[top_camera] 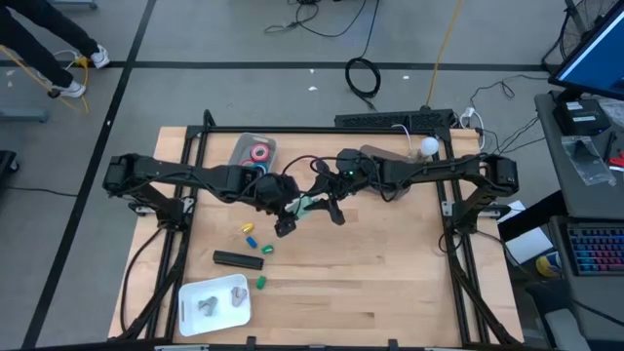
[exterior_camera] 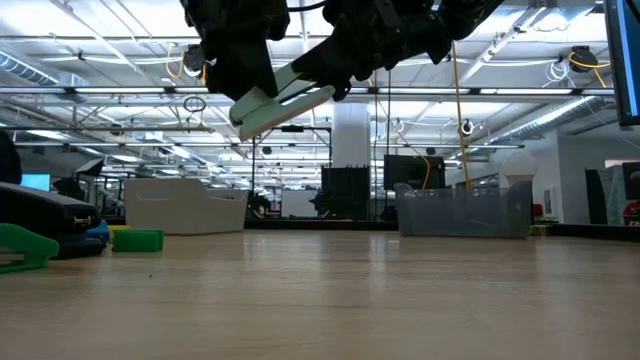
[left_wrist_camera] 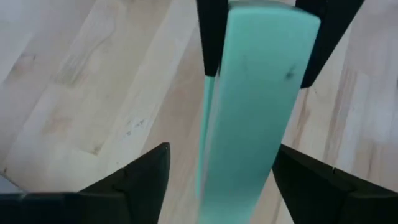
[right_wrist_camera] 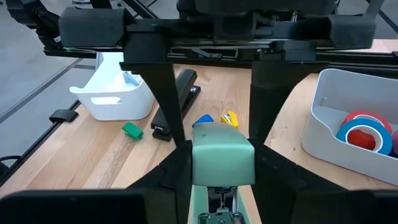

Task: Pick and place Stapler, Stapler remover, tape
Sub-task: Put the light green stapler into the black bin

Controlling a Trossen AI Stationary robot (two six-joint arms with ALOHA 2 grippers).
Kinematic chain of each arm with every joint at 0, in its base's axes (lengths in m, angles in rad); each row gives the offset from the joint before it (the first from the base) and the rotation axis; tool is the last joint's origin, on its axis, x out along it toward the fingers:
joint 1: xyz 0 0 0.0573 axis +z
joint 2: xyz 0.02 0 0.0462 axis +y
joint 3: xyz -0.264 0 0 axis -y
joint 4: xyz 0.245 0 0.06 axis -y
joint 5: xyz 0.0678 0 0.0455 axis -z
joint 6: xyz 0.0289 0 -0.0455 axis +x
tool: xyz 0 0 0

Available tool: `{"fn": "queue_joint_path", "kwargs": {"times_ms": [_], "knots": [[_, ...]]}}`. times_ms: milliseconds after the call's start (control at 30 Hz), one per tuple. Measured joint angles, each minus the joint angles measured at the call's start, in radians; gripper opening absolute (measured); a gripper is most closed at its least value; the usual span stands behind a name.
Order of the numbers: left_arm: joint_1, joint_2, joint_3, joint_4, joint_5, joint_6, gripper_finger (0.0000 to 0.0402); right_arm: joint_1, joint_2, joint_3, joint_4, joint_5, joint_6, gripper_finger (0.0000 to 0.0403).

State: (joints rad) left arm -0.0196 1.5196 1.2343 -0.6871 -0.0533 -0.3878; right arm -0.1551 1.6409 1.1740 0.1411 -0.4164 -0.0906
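Note:
A pale green stapler [top_camera: 305, 204] [exterior_camera: 282, 105] hangs in the air between both arms over the table's middle. My right gripper [right_wrist_camera: 222, 171] is shut on its end toward the right arm. My left gripper [left_wrist_camera: 221, 186] is open, and its fingers [left_wrist_camera: 146, 180] stand on either side of the stapler's other, lower end. A black stapler [top_camera: 239, 258] lies flat on the table. Red and blue tape rolls [right_wrist_camera: 364, 132] lie in a pale bin [top_camera: 244, 146]. Two small grey things [top_camera: 208, 305] lie in a white tray [top_camera: 190, 292]. My right gripper pinches the green stapler's end nearest the right arm [left_wrist_camera: 267, 31] between its two fingers [left_wrist_camera: 211, 43], one on each long side. The fingers slant down from the table's right and lie along the stapler. It is lifted clear and tilted, with its left end [exterior_camera: 248, 115] lower. My left gripper: one finger [left_wrist_camera: 292, 174] stands close to the stapler's side; I cannot tell whether it touches.
Small yellow, blue and green bits [top_camera: 255, 239] lie near the black stapler [right_wrist_camera: 177, 102]. The white tray [right_wrist_camera: 115, 93] sits at the near left corner and the tape bin [right_wrist_camera: 323, 134] by the far edge. Bare wood lies to the right [top_camera: 390, 263].

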Motion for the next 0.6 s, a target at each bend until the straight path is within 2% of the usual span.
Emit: {"fn": "queue_joint_path", "kwargs": {"times_ms": [233,400,600], "knots": [[0.0,0.0,0.0,-0.064,0.0,-0.015,0.0277,-0.003,0.0,0.0,-0.088,0.104,-0.005,0.0118],[0.0,0.0,0.0,-0.135,0.001,-0.014,0.0265,-0.021,0.0,0.0,-0.119,0.112,-0.007,0.0118],[-0.001,0.0,0.0,-0.222,-0.012,-0.043,0.025,-0.055,-0.022,0.0,-0.141,0.187,-0.012,0.0118]]}}
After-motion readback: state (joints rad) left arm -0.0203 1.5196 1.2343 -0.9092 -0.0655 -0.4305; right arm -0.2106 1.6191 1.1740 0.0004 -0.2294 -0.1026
